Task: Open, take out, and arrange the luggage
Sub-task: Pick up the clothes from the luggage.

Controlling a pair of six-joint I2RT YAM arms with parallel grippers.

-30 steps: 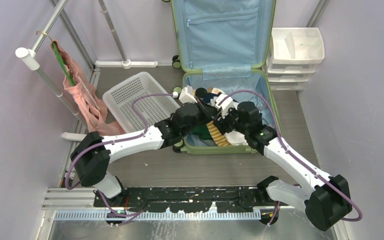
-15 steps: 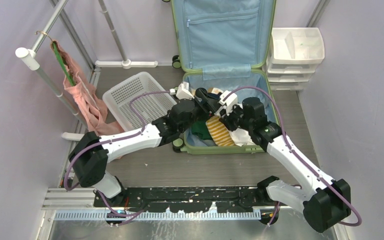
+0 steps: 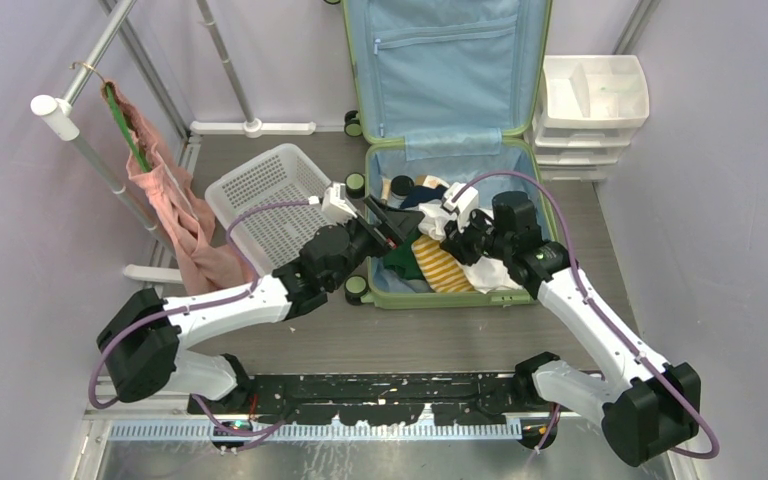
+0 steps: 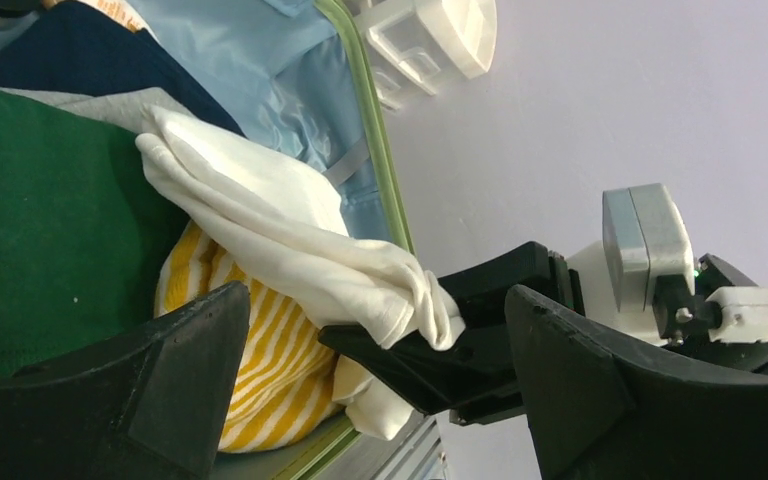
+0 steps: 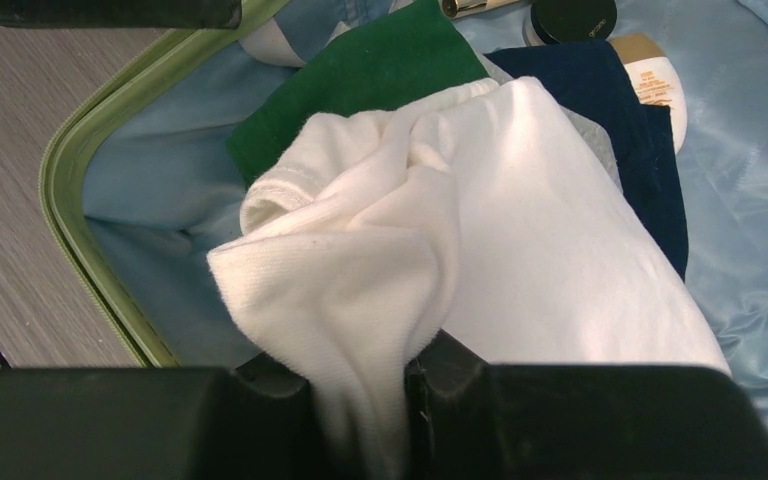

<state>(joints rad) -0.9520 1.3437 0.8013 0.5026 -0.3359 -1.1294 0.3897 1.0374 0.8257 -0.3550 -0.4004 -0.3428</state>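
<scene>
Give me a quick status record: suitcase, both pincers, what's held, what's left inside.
suitcase: open, lid swung back
left pincer: open, holding nothing, at the suitcase's left edge
right pincer: shut on a fold of the white garment
white garment: rest of it draped over the pile
other contents: green garment, yellow-striped garment, dark blue garment
basket: on the floor left of the suitcase

We find clothes (image 3: 438, 266) in the open luggage (image 3: 460, 80), a basket (image 3: 260, 195) left of it, a drawer unit (image 3: 592, 95) to its right.
</scene>
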